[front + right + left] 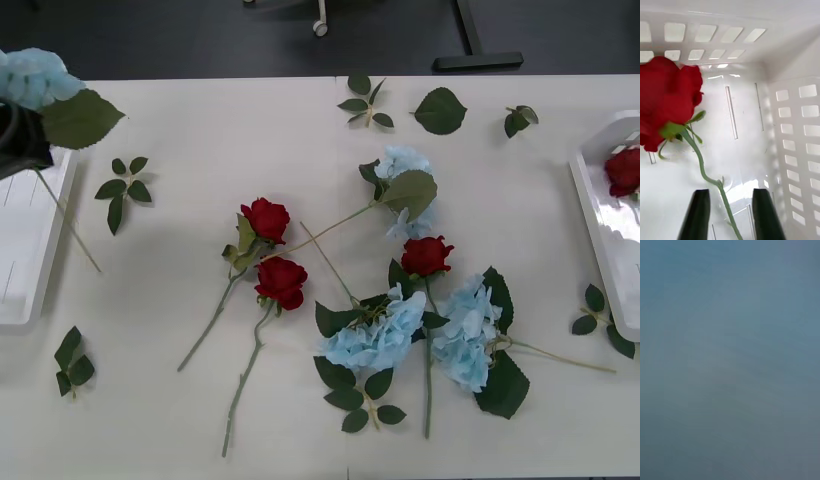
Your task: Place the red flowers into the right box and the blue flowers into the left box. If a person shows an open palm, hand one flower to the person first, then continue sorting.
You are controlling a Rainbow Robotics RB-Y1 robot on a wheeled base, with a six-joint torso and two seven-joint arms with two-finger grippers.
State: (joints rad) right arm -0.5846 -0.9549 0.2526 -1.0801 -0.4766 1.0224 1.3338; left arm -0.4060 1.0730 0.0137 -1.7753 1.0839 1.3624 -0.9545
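Inside the right box, a red rose lies between open tool fingers.

We get bright, even overhead light with soft shadows on the table, glare on the right box floor, a blurred rose, and featureless blue-grey haze at left wrist.

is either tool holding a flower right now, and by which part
Left tool: a blue flower, seemingly below its head. Right tool: open astride a rose stem, not gripping.
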